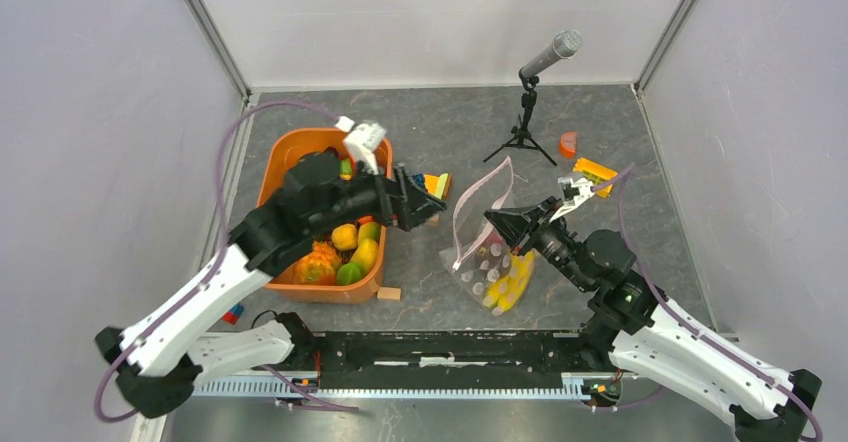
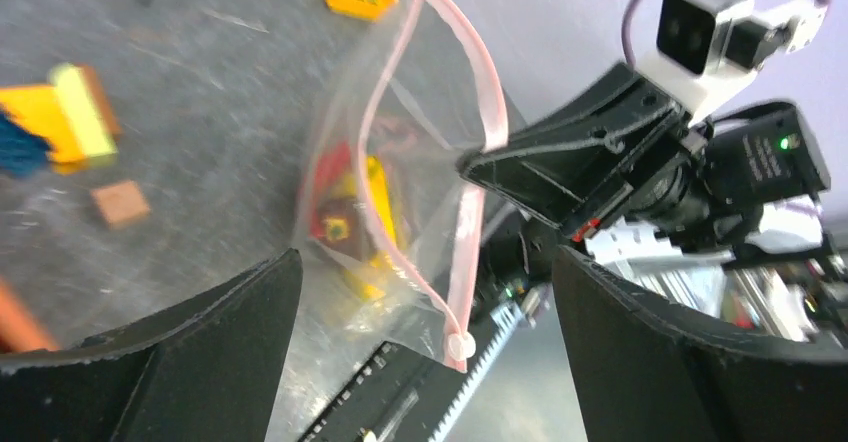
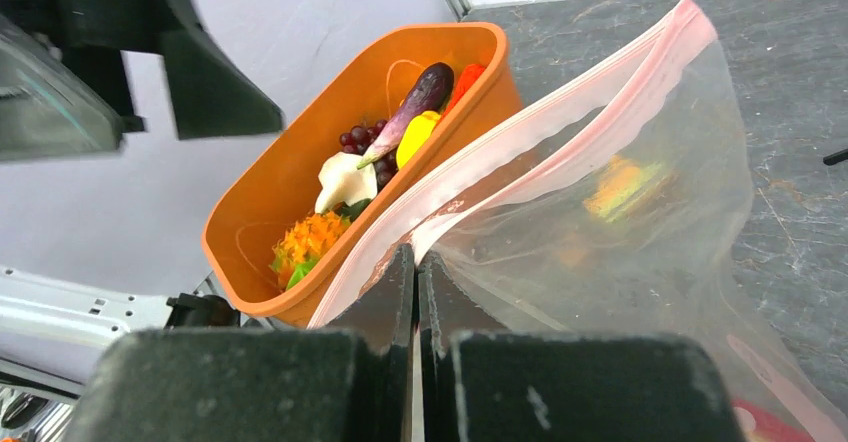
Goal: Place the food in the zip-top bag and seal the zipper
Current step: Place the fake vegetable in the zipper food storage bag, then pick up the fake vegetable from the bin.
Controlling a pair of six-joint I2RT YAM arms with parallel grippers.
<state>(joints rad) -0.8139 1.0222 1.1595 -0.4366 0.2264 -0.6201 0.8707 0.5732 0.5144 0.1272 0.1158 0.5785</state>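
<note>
Zip-top bag: mouth open, right jaws clamped on its zipper; left jaws apart. Best: release food squarely above the mouth.

The right tool pinches the zip-top bag; orange tub behind.

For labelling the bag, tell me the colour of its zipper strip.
Pale pink: the zipper shows best in the right wrist view.

Pale walls, mottled grey table
</note>
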